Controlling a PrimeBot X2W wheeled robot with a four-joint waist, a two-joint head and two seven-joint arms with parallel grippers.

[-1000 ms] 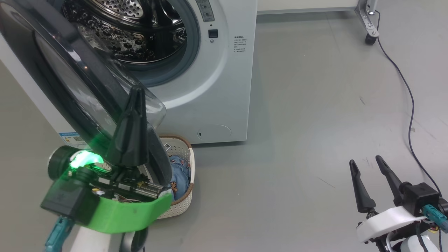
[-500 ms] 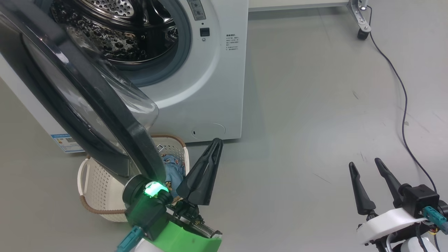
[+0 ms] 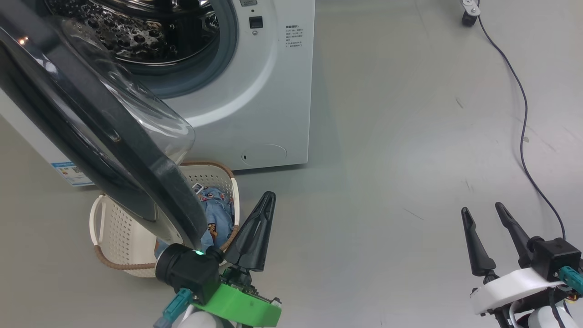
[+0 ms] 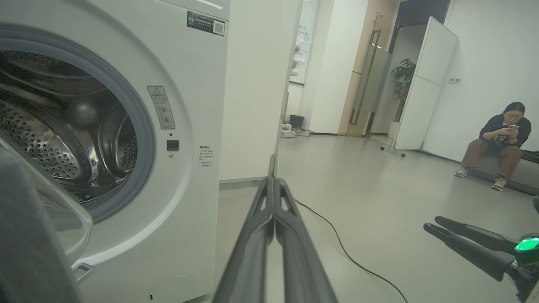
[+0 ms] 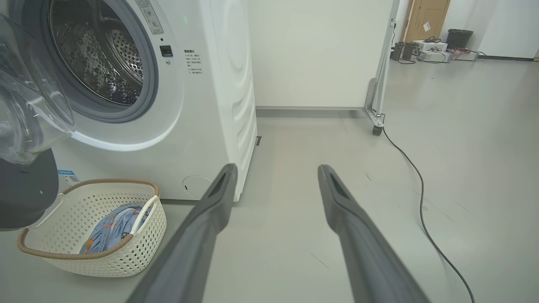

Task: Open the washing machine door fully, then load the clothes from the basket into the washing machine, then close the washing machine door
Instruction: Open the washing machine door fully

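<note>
**A:** Which step is this?

**B:** Opening, I'd judge. The washing machine door [image 3: 136, 164] stands swung out, overhanging the basket [image 3: 118, 237] on the floor. The left gripper [image 3: 269, 197] is pinched shut on nothing, near the door's lower edge. The right gripper [image 3: 482, 208] is spread wide and empty, well apart.

**A:** Next?

**B:** Nudge the door wider, clear of the basket, then reach for the clothes [image 3: 216, 214] inside it.

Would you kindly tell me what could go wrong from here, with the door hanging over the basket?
The washing machine door overhangs the basket and hides part of the clothes, so an arm reaching in may bump it. The left end effector is shut and must open before grasping.
</note>
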